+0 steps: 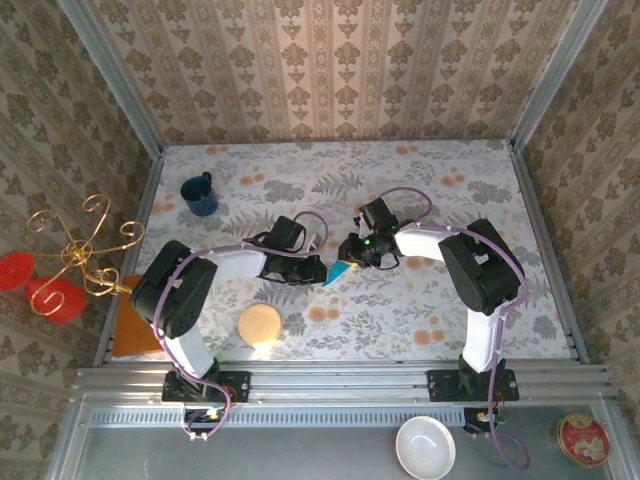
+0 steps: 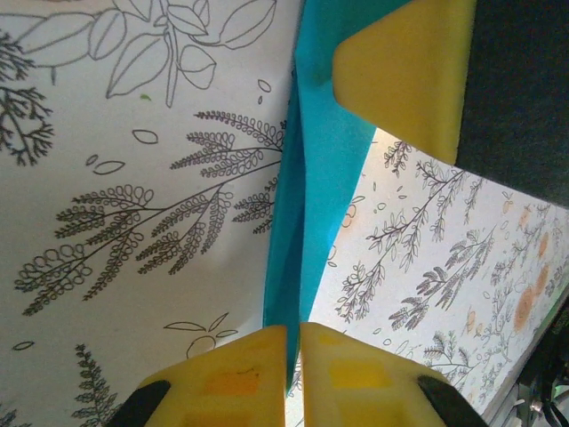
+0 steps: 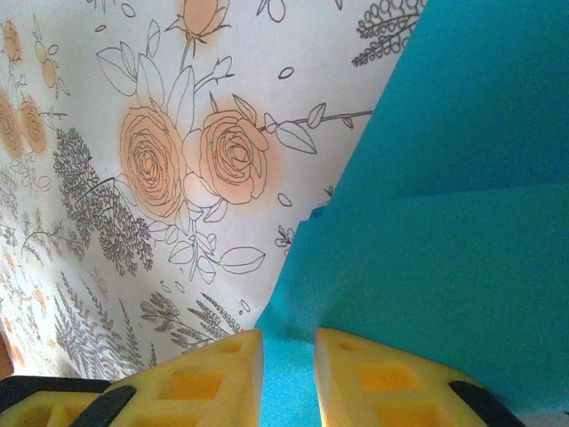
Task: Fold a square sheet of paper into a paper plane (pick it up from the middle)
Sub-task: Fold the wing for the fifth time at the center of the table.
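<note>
Left wrist view: the left gripper (image 2: pixel 293 378) pinches its yellow fingers almost together on the near edge of the square sheet of paper (image 2: pixel 311 205). The sheet runs edge-on away from the gripper and seems lifted off the floral table (image 2: pixel 133 222). At the far end the right gripper (image 3: pixel 287 378) stands part open at the folded layers, probably to hold the fold taut for creasing.

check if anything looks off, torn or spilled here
Nothing stands out. The turquoise paper is creased and folded over, which fits the folding, and no tear shows. The left pincer pinches its edge. The blue mug stands upright, nothing spilled.
</note>
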Action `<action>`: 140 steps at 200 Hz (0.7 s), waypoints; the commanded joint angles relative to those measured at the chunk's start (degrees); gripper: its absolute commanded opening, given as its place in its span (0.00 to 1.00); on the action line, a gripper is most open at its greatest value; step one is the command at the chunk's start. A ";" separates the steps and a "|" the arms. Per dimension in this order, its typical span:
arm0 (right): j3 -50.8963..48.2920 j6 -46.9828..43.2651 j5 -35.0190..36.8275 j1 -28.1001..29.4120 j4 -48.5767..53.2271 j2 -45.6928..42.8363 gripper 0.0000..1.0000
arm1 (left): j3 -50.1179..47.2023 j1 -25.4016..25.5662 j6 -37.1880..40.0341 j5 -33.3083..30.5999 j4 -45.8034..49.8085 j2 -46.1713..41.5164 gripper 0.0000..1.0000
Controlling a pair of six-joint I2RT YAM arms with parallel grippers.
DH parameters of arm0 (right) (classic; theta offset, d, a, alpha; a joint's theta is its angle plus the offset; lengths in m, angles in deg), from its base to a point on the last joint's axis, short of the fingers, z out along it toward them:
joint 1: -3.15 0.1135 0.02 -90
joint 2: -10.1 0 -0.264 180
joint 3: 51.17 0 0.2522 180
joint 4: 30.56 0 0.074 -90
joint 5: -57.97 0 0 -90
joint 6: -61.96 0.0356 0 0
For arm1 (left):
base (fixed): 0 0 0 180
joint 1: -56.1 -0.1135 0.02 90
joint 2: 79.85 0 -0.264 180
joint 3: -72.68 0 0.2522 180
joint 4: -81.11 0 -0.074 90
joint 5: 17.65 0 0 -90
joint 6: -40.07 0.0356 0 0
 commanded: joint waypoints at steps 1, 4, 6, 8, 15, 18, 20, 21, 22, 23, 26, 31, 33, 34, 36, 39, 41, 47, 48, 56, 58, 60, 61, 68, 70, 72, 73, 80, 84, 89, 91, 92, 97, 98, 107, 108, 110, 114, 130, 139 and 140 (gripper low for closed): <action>0.07 -0.41 1.88 -0.28 3.93 1.52 0.26 | -0.72 -0.13 2.05 1.81 1.56 0.25 0.12; 0.07 -0.35 1.95 -0.28 3.91 1.50 0.26 | -0.72 -0.13 2.14 1.86 1.55 0.33 0.12; 0.01 -0.33 1.96 -0.28 3.94 1.53 0.26 | -0.76 -0.12 2.16 1.85 1.51 0.35 0.12; -0.01 -0.37 1.97 -0.28 3.96 1.60 0.26 | -0.73 -0.12 2.27 1.94 1.54 0.40 0.12; -0.02 -0.28 1.97 -0.28 3.91 1.62 0.26 | -0.75 0.04 2.47 2.01 1.61 0.60 0.12; -0.02 -0.24 1.97 -0.28 3.88 1.67 0.26 | -0.72 0.05 2.57 2.02 1.70 0.69 0.12; -0.02 -0.24 1.97 -0.28 3.90 1.68 0.26 | -0.72 0.12 2.66 2.05 1.81 0.77 0.12; -0.02 -0.24 1.97 -0.28 3.91 1.70 0.26 | -0.72 0.13 2.68 2.04 1.81 0.78 0.12; -0.02 -0.24 1.97 -0.28 3.87 1.66 0.26 | -0.72 0.13 2.73 2.03 1.86 0.83 0.12; -0.02 -0.24 1.97 -0.28 3.89 1.64 0.26 | -0.72 0.14 2.71 2.03 1.88 0.90 0.12; -0.02 -0.24 1.89 -0.28 3.90 1.67 0.26 | -0.65 0.14 2.77 2.06 2.02 0.97 0.12; -0.02 -0.15 1.88 -0.28 3.75 1.71 0.26 | -0.63 0.22 2.99 2.03 2.23 1.18 0.13; -0.02 -0.15 1.88 -0.28 3.76 1.76 0.26 | -0.63 0.27 3.07 2.07 2.29 1.27 0.13; -0.02 -0.15 1.88 -0.28 3.79 1.78 0.26 | -0.59 0.29 3.10 2.05 2.32 1.30 0.13; -0.02 -0.10 1.88 -0.28 3.75 1.75 0.26 | -0.55 0.31 3.10 1.97 2.38 1.38 0.12; -0.02 -0.06 1.88 -0.28 3.80 1.78 0.26 | -0.59 0.31 3.13 1.94 2.49 1.48 0.12; -0.02 -0.06 1.88 -0.28 3.78 1.80 0.26 | -0.51 0.27 3.15 1.94 2.58 1.58 0.13; -0.02 0.01 1.89 -0.28 3.67 1.75 0.26 | -0.46 0.36 3.29 1.94 2.69 1.75 0.13; -0.02 0.02 1.88 -0.28 3.70 1.77 0.26 | -0.46 0.38 3.30 1.94 2.69 1.80 0.13; -0.02 0.03 1.96 -0.28 3.65 1.79 0.26 | -0.32 0.53 3.44 1.94 2.90 2.09 0.13; -0.02 0.03 1.97 -0.28 3.69 1.75 0.26 | -0.29 0.54 3.47 1.87 2.95 2.18 0.13; -0.02 0.03 1.97 -0.28 3.73 1.75 0.26 | -0.22 0.57 3.52 1.86 3.07 2.24 0.13; -0.02 0.03 1.97 -0.28 3.78 1.73 0.26 | -0.20 0.53 3.55 1.85 3.10 2.27 0.13; 0.01 0.03 1.97 -0.28 3.80 1.68 0.26 | -0.11 0.71 3.68 1.86 3.34 2.45 0.13; 0.03 0.07 1.97 -0.28 3.73 1.66 0.26 | -0.13 0.74 3.73 1.85 3.43 2.53 0.13; 0.00 0.06 1.92 -0.31 3.78 1.63 0.26 | -0.11 0.82 3.74 1.85 3.41 2.59 0.13; -0.01 0.09 1.95 -0.34 3.76 1.63 0.26 | -0.06 0.83 3.74 1.85 3.45 2.62 0.13; -0.06 0.12 1.97 -0.37 3.73 1.63 0.26 | 0.07 0.92 3.88 1.77 3.62 2.79 0.13; -0.09 0.12 1.97 -0.37 3.80 1.63 0.26 | 0.14 1.01 3.91 1.74 3.73 2.86 0.13; -0.10 0.12 1.97 -0.37 3.75 1.67 0.26 | 0.21 1.10 4.05 1.64 3.90 2.91 0.13; -0.10 0.12 1.97 -0.37 3.76 1.64 0.26 | 0.24 1.10 4.06 1.60 3.96 2.97 0.13; -0.10 0.16 1.97 -0.37 3.71 1.63 0.26 | 0.29 1.10 4.08 1.55 3.99 2.98 0.13; -0.10 0.20 2.01 -0.37 3.73 1.65 0.26 | 0.38 1.19 4.13 1.50 4.24 3.08 0.13; -0.10 0.20 1.99 -0.37 3.73 1.64 0.26 | 0.40 1.19 4.16 1.46 4.30 3.08 0.13; -0.19 0.22 2.06 -0.44 3.78 1.65 0.26 | 0.51 1.28 4.16 1.31 4.69 3.11 0.14; -0.19 0.21 2.06 -0.45 3.76 1.68 0.26 | 0.51 1.28 4.22 1.32 4.70 3.05 0.14; -0.19 0.21 2.06 -0.44 3.68 1.64 0.26 | 0.51 1.28 4.19 1.30 4.82 3.01 0.14; -0.19 0.20 1.98 -0.45 3.72 1.65 0.26 | 0.51 1.28 4.21 1.26 4.81 2.85 0.14; -0.28 0.29 1.97 -0.46 3.64 1.58 0.26 | 0.68 1.28 4.22 0.86 5.33 1.68 0.15; -0.28 0.38 1.97 -0.46 3.51 1.45 0.26 | 0.73 1.28 4.40 0.57 5.55 0.93 0.15; -0.28 0.38 1.97 -0.50 3.49 1.45 0.26 | 0.75 1.28 4.47 0.55 5.61 0.86 0.15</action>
